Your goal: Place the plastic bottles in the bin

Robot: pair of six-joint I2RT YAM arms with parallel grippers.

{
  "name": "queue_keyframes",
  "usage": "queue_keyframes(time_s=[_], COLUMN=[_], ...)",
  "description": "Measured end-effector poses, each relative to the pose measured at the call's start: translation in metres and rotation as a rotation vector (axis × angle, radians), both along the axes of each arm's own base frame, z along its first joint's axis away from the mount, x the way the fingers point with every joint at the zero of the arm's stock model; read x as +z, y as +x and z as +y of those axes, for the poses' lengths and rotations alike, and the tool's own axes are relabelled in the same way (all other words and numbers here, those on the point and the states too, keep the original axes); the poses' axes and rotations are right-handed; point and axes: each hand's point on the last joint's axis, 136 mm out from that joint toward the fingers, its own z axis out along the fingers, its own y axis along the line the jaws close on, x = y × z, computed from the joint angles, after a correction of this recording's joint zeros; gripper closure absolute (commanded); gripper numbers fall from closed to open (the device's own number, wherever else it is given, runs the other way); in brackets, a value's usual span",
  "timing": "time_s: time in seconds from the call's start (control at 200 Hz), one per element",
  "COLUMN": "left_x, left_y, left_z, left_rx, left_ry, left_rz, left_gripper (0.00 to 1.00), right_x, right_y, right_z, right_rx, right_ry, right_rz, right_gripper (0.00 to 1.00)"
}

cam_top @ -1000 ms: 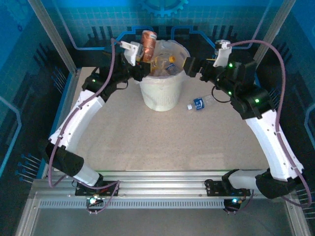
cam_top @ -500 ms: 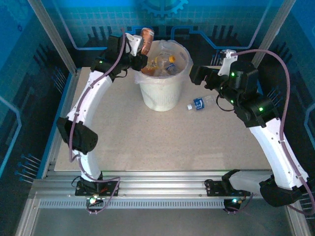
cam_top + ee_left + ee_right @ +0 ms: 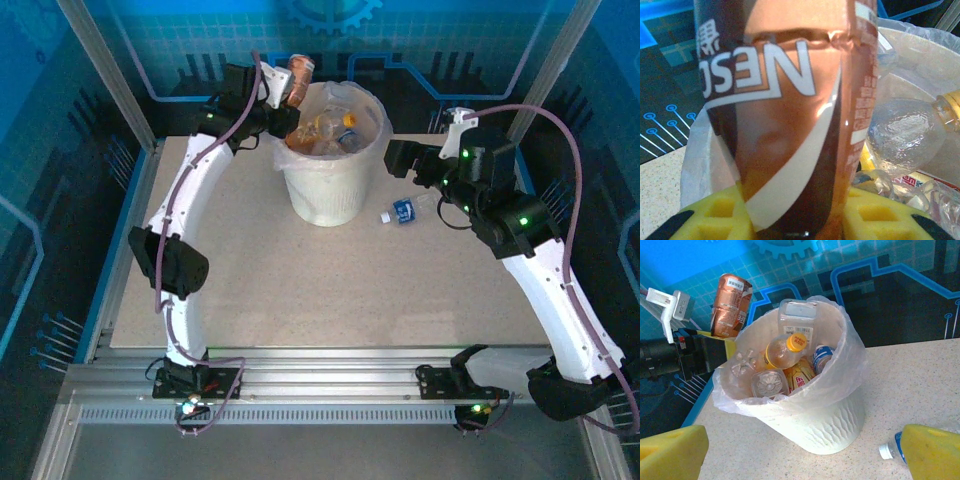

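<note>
1. The left gripper (image 3: 797,222) is clamped on a brown-labelled clear plastic bottle (image 3: 790,125). In my left wrist view its yellow pads (image 3: 715,217) press on both sides of the bottle's lower end.
2. From above, that bottle stands roughly upright, leaning a little, at the far-left rim of the tall round white bin (image 3: 325,195) and higher than the rim. I can't tell whether it hangs over the opening or just outside it.
3. The bin stands on the speckled beige table (image 3: 330,290), towards the far edge and between the two arms. It is lined with a thin translucent plastic bag (image 3: 840,375) that folds out over the rim.
4. Several bottles already lie inside the bin, piled near the top. Among them I can pick out a yellow-capped bottle (image 3: 785,350) and a clear one with its base turned towards the right wrist camera.
5. The right gripper (image 3: 392,158) has its jaws wide apart with nothing between them. It hangs to the right of the bin, facing it, near but apart.
6. One blue-labelled clear bottle (image 3: 403,211) with a white cap lies on its side on the table, just right of the bin's base and below the right gripper.
</note>
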Motion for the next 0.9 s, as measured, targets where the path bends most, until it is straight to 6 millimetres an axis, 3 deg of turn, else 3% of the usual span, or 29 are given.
queue_keyframes(time_s=[0.275, 0.655, 0.785, 0.9], left_x=[-0.001, 0.0, 0.005, 0.022], left_y=[-0.001, -0.001, 0.002, 0.013], left_z=[-0.001, -0.001, -0.002, 0.0], left_rx=[-0.013, -0.011, -0.001, 0.039], left_ry=[0.005, -0.002, -0.021, -0.075], left_rz=[0.002, 0.002, -0.013, -0.071], left_gripper=[0.39, 0.4, 0.39, 0.41], right_x=[-0.001, -0.006, -0.02, -0.05], right_y=[0.001, 0.0, 0.002, 0.005], right_z=[-0.001, -0.006, -0.011, -0.018], right_rx=[-0.007, -0.029, -0.061, -0.1], right_ry=[-0.003, -0.02, -0.045, -0.075], right_rz=[0.001, 0.018, 0.055, 0.125], right_gripper=[0.0, 0.0, 0.0, 0.0])
